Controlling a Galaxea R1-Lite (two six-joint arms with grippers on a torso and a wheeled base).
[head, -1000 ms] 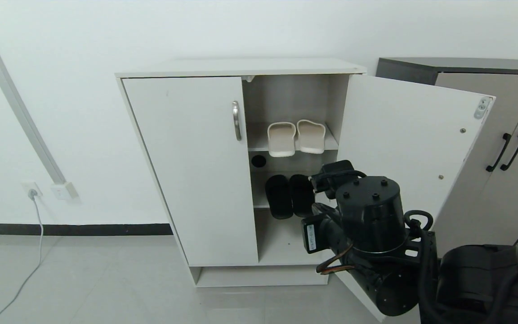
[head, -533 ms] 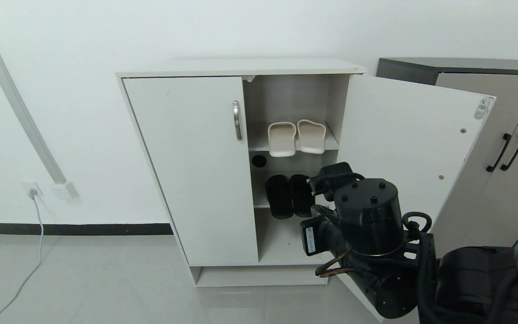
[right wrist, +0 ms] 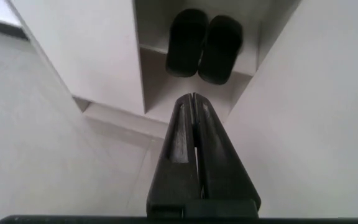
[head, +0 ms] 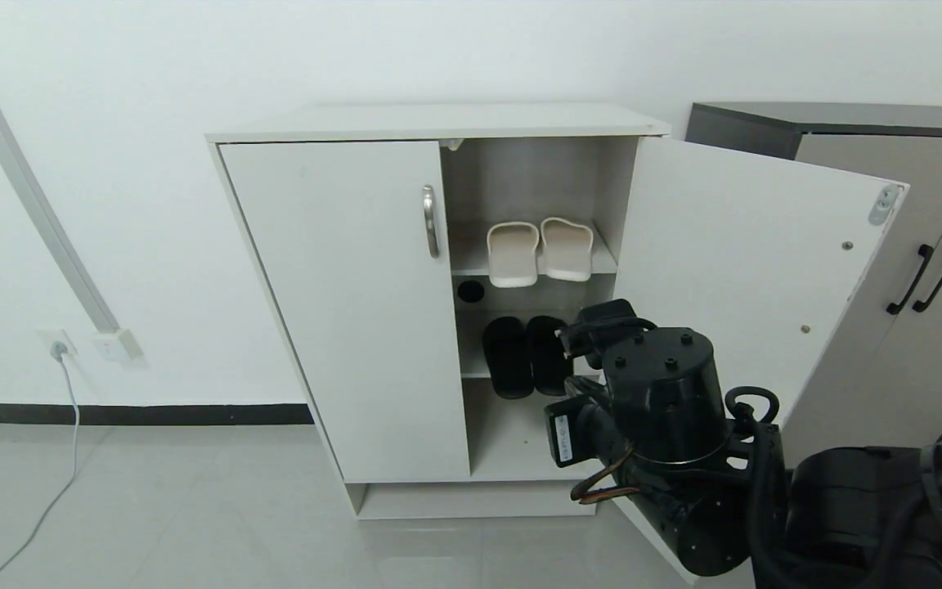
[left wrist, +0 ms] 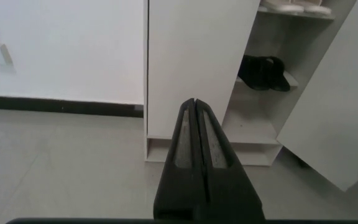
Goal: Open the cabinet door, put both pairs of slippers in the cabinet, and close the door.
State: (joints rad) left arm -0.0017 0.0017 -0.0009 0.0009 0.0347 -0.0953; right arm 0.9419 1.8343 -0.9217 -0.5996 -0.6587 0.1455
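Stowage looks done: the white slippers (head: 540, 250) sit on the cabinet's (head: 438, 120) upper shelf and the black slippers (head: 527, 354) on the shelf below, so only closing the open right door (head: 733, 262) seems left. The right gripper (right wrist: 193, 98), fingers pressed together and empty, hangs before the opening with the door just beside it. The left gripper (left wrist: 194, 102) is likewise closed.

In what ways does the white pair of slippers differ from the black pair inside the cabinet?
The white pair is pale cream, while the black pair is dark. The white pair lies on the upper shelf, the black pair on the shelf below it. Shared: in each pair the two slippers lie side by side, inside the cabinet, on the side where the right door stands open.
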